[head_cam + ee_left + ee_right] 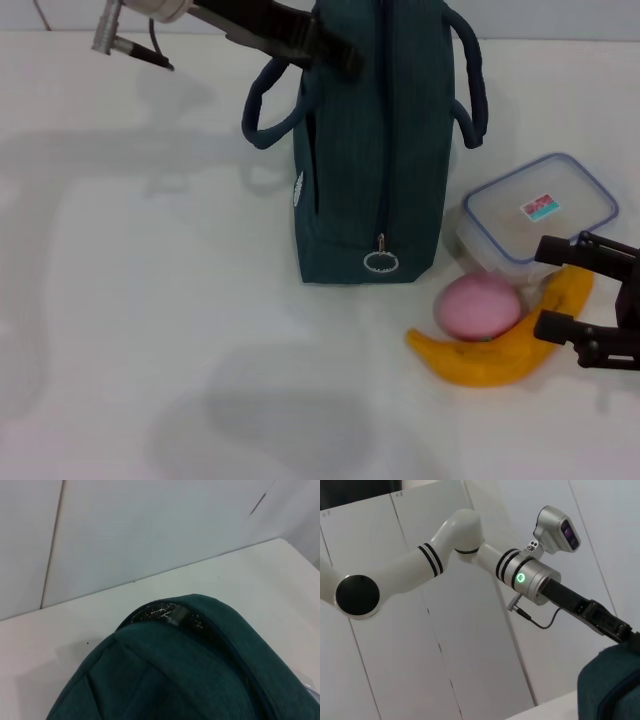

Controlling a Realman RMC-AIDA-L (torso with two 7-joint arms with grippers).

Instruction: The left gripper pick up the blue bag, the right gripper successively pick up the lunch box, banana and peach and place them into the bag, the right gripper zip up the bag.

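The blue bag (375, 150) stands upright mid-table with its zip pull ring (380, 262) low on the near end. It also shows in the left wrist view (190, 670) and the right wrist view (610, 685). My left gripper (335, 50) is open at the bag's top edge at the back; it also shows in the right wrist view (626, 631). The clear lunch box (540, 210) with a blue rim lies right of the bag. The pink peach (480, 307) and yellow banana (490, 360) lie in front of it. My right gripper (560, 288) is open and empty at the banana's right end, beside the lunch box.
The white table (150, 300) stretches to the left and front of the bag. The bag's two handles (262, 110) hang out to either side. A white wall stands behind the table.
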